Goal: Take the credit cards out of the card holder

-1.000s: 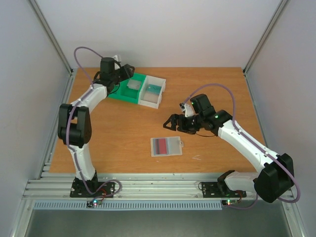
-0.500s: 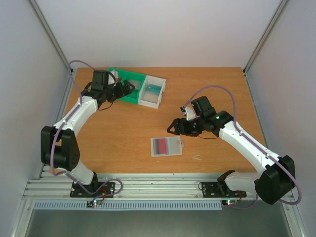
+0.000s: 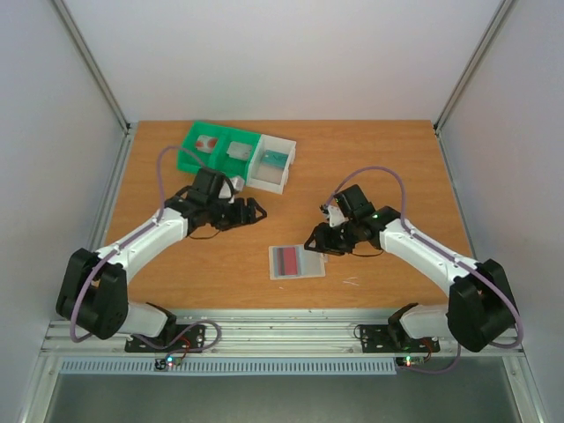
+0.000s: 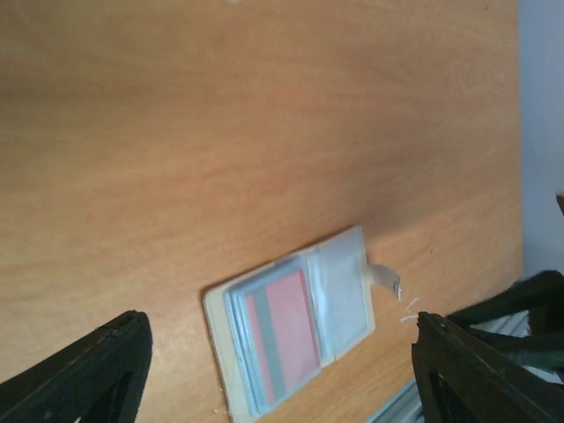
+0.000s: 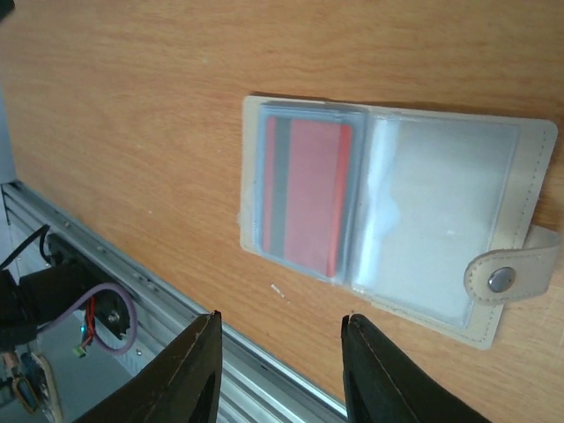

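The card holder [image 3: 297,262] lies open and flat on the table, its white tab on the right edge. A dark red credit card [image 5: 308,194] sits inside its left panel [image 4: 280,330]; the right panel looks bare. A white credit card with red marks [image 3: 207,144] lies in the green tray's left compartment. My left gripper [image 3: 257,211] hovers open, up and left of the holder, which shows between its fingers [image 4: 280,352]. My right gripper [image 3: 311,244] stands open just above the holder's right part, its jaws [image 5: 280,317] apart over bare wood near the table's front edge.
A green-and-white compartment tray [image 3: 262,173] stands at the back left with small items in its middle and right sections. The metal rail [image 3: 264,330] runs along the near edge. Grey walls close in both sides.
My left arm swung from the tray down toward the table's middle, uncovering the white card in the tray. My right gripper moved closer to the holder and its jaws narrowed.
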